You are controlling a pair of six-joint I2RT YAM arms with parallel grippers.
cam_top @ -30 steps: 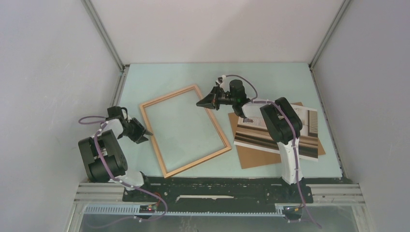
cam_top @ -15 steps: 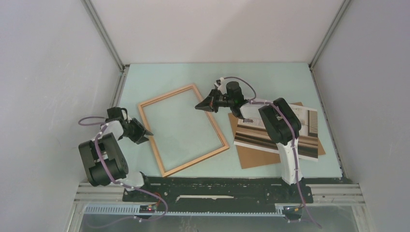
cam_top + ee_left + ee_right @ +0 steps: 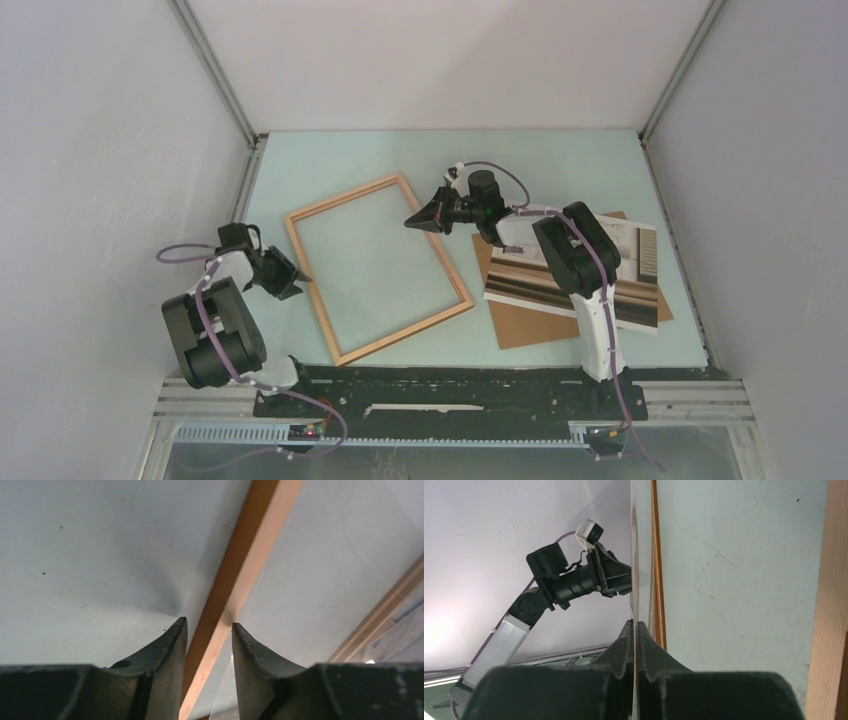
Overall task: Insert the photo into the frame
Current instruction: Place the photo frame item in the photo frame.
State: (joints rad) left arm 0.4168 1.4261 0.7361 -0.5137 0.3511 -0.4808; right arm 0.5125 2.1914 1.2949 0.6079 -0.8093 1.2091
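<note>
The frame [image 3: 405, 332] is now sitting a touch further left than a second ago, and both claws are being seen shifted left with it. The left claw [image 3: 290, 278] is being held about a third open, straddling the frame's long left rail. The rail is being flanked closely by both fingers, so a light hold is being judged likely. The right claw [image 3: 412, 218] is being held fully shut with a thin edge seen between its fingers. Its tip is being held at the far end of the opposite long rail, and whether contact is being made cannot be told.

Now the key relation: the photo [image 3: 635, 270] is lying behind the right claw, under that arm's elbow, picture-up on the backing board [image 3: 520, 325]. The claw is being pointed the other way. The right arm is being judged the nearer one. The photo's long axis is running crosswise to the frame's, so a turn is being called for. Both are being carried flat on the pale surface [image 3: 560, 170], with the enclosure walls standing well apart from them.
</note>
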